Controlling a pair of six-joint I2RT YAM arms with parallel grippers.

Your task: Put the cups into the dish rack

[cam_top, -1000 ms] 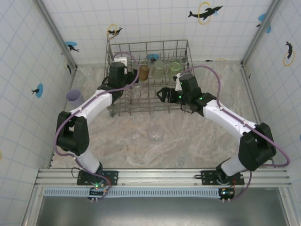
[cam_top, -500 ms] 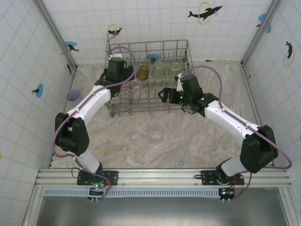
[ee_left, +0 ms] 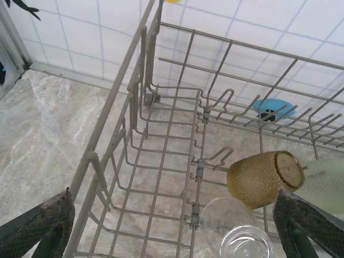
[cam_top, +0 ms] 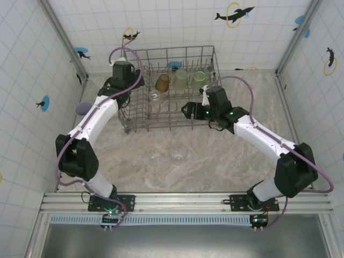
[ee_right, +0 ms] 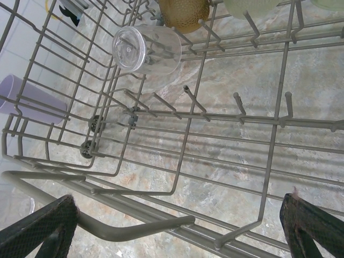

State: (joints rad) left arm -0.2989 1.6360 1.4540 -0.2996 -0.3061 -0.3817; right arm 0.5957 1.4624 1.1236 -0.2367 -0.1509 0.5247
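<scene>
Top external view: the left tool [cam_top: 122, 75] and right tool [cam_top: 187, 109] are seen spread and empty at the rack [cam_top: 161, 127] — a pause between cups, it is judged. Next, the purple cup [cam_top: 178, 154] on the tabletop [cam_top: 226, 161] must be reached and pinched.

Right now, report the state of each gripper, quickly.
Left gripper: open, holding nothing.
Right gripper: open, holding nothing.
</scene>
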